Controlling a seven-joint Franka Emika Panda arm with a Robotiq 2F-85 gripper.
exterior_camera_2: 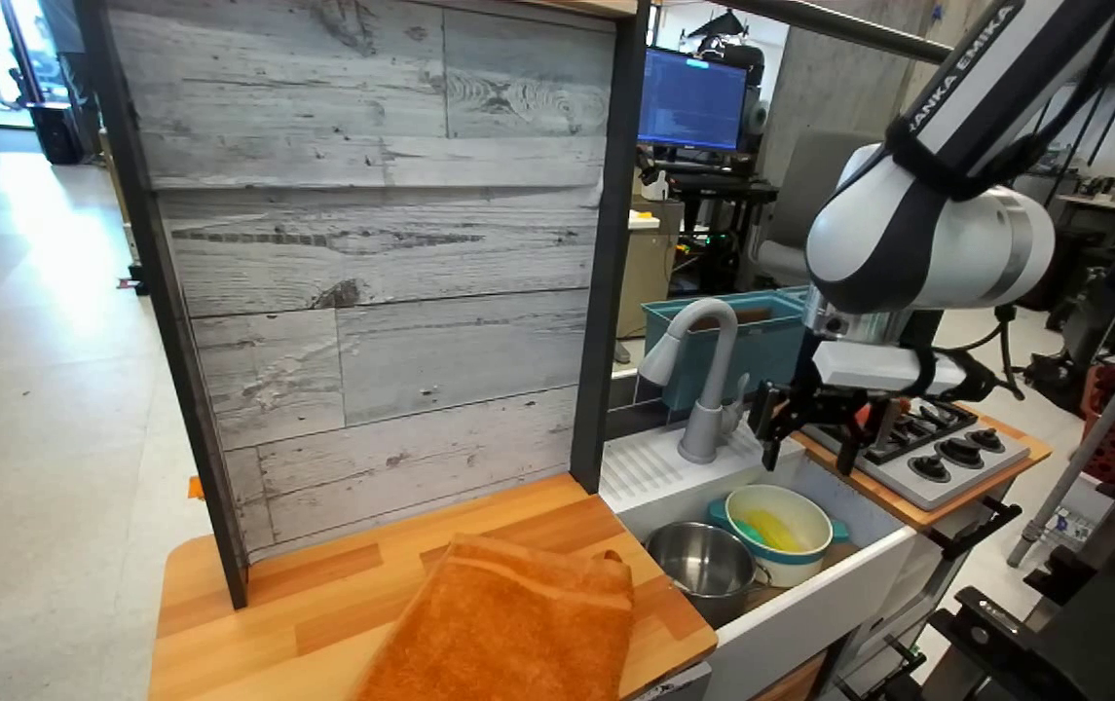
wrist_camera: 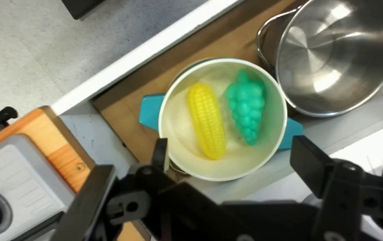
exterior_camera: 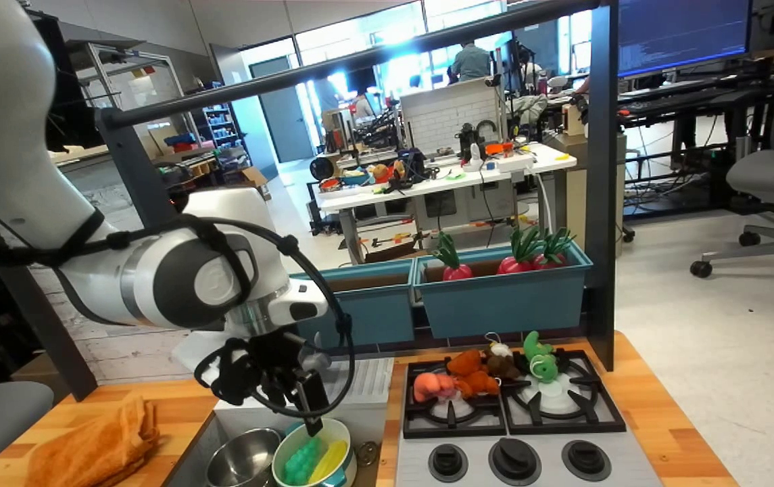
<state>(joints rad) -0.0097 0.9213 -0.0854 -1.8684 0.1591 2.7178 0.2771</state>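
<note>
Lab space is seen behind, with a long white workbench (exterior_camera: 359, 198) and a lit blue monitor (exterior_camera: 684, 34). Wood-block counter (exterior_camera_2: 323, 574) is partly covered by a rumpled orange terry towel (exterior_camera_2: 518, 623); a green plush toy (exterior_camera: 542, 365) is laid on the grey stove with black knobs (exterior_camera: 414, 460). In the white, high-fronted sink (exterior_camera_2: 830, 613), a round cream pot with teal handles (wrist_camera: 174, 120) is set just beside a stainless-steel pot (wrist_camera: 338, 57); whether they touch can't be told. Inside the cream pot are held a ridged yellow plastic-looking corn cob (wrist_camera: 206, 120) and a knobbly teal-green plastic-looking grape bunch (wrist_camera: 247, 103), gap between them.

Black two-fingered gripper (exterior_camera_2: 808, 453) is positioned above the cream pot, fingers spread well apart, nothing pinched. No contact with cob, bunch or rim is seen.

Handling, as judged: straight vertical travel is advised over the pot, since its rim could be clipped by a spread finger on a slanted path. Clearance from the curved grey faucet (exterior_camera_2: 703, 438) should be watched. For any grip, the cob is best taken across its width, fingers squared to its length; the bunch could be rolled by an off-centre squeeze, so centring is needed first.
</note>
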